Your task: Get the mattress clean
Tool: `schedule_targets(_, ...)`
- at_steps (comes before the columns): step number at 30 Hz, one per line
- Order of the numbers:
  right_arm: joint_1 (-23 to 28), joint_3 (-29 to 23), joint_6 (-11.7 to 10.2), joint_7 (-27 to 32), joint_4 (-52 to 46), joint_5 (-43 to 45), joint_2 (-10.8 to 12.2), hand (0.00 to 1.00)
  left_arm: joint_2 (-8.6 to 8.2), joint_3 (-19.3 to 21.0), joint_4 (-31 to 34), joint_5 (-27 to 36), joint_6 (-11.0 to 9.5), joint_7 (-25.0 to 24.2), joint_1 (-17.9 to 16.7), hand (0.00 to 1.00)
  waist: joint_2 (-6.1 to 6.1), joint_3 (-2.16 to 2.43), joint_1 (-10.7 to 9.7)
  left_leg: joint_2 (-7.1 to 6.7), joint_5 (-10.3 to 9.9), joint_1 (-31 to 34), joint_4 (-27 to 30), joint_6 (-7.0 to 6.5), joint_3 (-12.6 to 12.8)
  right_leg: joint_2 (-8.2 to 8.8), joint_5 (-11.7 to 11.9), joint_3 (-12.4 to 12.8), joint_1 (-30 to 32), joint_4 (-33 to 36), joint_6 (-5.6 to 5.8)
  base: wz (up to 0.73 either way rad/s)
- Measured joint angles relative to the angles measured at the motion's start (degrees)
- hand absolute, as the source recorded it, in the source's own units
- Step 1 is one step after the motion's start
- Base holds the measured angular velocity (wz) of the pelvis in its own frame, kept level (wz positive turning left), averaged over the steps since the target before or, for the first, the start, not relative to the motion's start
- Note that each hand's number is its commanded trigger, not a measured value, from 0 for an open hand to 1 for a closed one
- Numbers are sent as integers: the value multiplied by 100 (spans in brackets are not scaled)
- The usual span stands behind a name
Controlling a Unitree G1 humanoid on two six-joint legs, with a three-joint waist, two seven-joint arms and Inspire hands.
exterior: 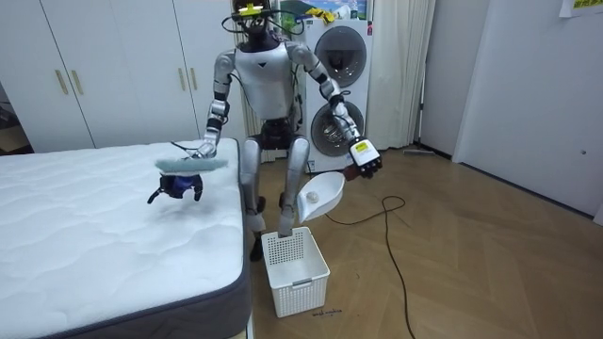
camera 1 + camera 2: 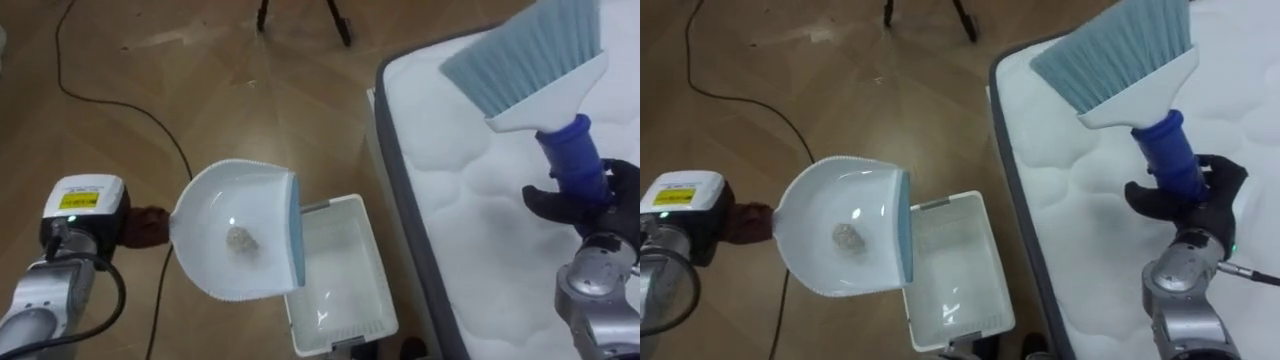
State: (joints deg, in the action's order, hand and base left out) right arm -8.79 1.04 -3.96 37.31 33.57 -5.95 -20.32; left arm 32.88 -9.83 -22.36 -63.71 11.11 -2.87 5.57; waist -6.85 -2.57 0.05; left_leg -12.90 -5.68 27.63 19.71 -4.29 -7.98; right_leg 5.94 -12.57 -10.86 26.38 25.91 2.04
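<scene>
Left robot hand (image 2: 147, 227) is clamped on the dustpan (image 2: 225, 200) handle. The pan sits left of the white basket (image 2: 345, 290), its lip just over the basket's left rim, with the debris lump (image 2: 241, 239) mid-pan. Right robot hand (image 2: 590, 205) is wrapped round the blue-handled brush (image 2: 535, 60), held over the mattress (image 2: 470, 220) right of the basket.

Risk: thin lip overlap – tip carelessly and the lump could land on the floor beside the basket.

The eye views show the lump and the overlap. The room view shows pan height above the basket and its slotted walls – fine crumbs may sift through.
</scene>
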Motion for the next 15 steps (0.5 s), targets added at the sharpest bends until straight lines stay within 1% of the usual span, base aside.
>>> schedule_targets(2, 5, 5, -13, -3, 1, 114, -1, 0, 8, -10, 55, -57, 3, 0, -7, 100, -5, 0, 20, -25, 26, 88, -3, -44, -55, -2, -55, -10, 109, -1, 13, 3)
schedule_targets(3, 13, 5, -13, -5, 4, 123, -1, 0, 8, -59, 60, -63, 4, 0, -6, 100, -6, 0, 25, -72, 63, 96, -10, -105, -126, 4, -120, 13, 149, 7, -7, 7)
schedule_targets(4, 4, 5, -13, -5, 8, 136, -1, 0, 8, -81, 62, -68, 4, 0, -6, 100, -16, -3, 29, -84, 63, 102, -10, -106, -160, 5, -135, 57, 175, 19, -1, 9)
schedule_targets(5, 0, 6, -13, -16, 12, 155, 0, 0, 8, -115, 62, -102, 4, 0, 11, 100, -26, -8, 41, -99, 64, 115, -10, -106, -192, -9, -154, 146, 220, 24, -21, 5)
schedule_targets(7, -10, 10, -14, -65, 15, 155, 1, 0, 8, -117, 60, -113, 4, 0, 26, 100, -27, -7, 75, -113, 65, 142, -11, -109, -217, -10, -191, 217, 318, 132, -56, 2)
schedule_targets(8, -16, 7, -21, -66, 15, 154, 0, 0, 8, -120, 58, -115, 4, 0, 44, 100, -27, -7, 109, -141, 82, 154, -10, -138, -282, -5, -225, 280, 388, 201, -44, 0)
schedule_targets(9, -21, 7, -32, -64, 15, 153, 0, 0, 10, -121, 59, -116, 4, 0, 70, 100, -32, -4, 124, -184, 111, 179, -9, -187, -381, 8, -260, 305, 428, 201, -70, -4)
schedule_targets(10, -27, 7, -33, -59, 15, 153, 0, 0, 10, -120, 58, -116, 4, 0, 93, 100, -39, -1, 144, -189, 113, 204, -6, -189, -382, 11, -264, 316, 447, 222, -86, 0)
schedule_targets(11, -51, 8, -36, -49, 21, 153, 2, 0, 15, -118, 68, -146, 3, 1, 143, 100, -56, 7, 162, -197, 115, 289, 11, -194, -323, 29, -250, 335, 471, 304, -126, 10)
schedule_targets(12, -78, 14, -36, -42, 64, 152, 7, 0, 16, -118, 79, -173, -1, -6, 194, 100, -74, 10, 138, -183, 116, 345, 2, -195, -123, 90, -280, 269, 482, 342, -165, 15)
schedule_targets(13, -84, 14, -36, -39, 89, 152, 6, 0, 16, -118, 90, -181, -2, -11, 219, 100, -74, 10, 125, -161, 116, 370, 3, -195, 46, 116, -299, 247, 486, 367, -157, 25)
schedule_targets(14, -97, 14, -36, -32, 143, 151, 8, 0, 32, -118, 147, -191, -1, -25, 244, 100, -78, 13, 71, -117, 116, 390, 3, -195, 359, 156, -316, 157, 479, 380, -145, 28)
schedule_targets(15, -97, 13, -36, 1, 152, 150, 9, 0, 84, -124, 234, -227, -2, -35, 256, 100, -78, 13, 26, -100, 115, 396, 1, -193, 456, 172, -320, 111, 484, 391, -133, 29)
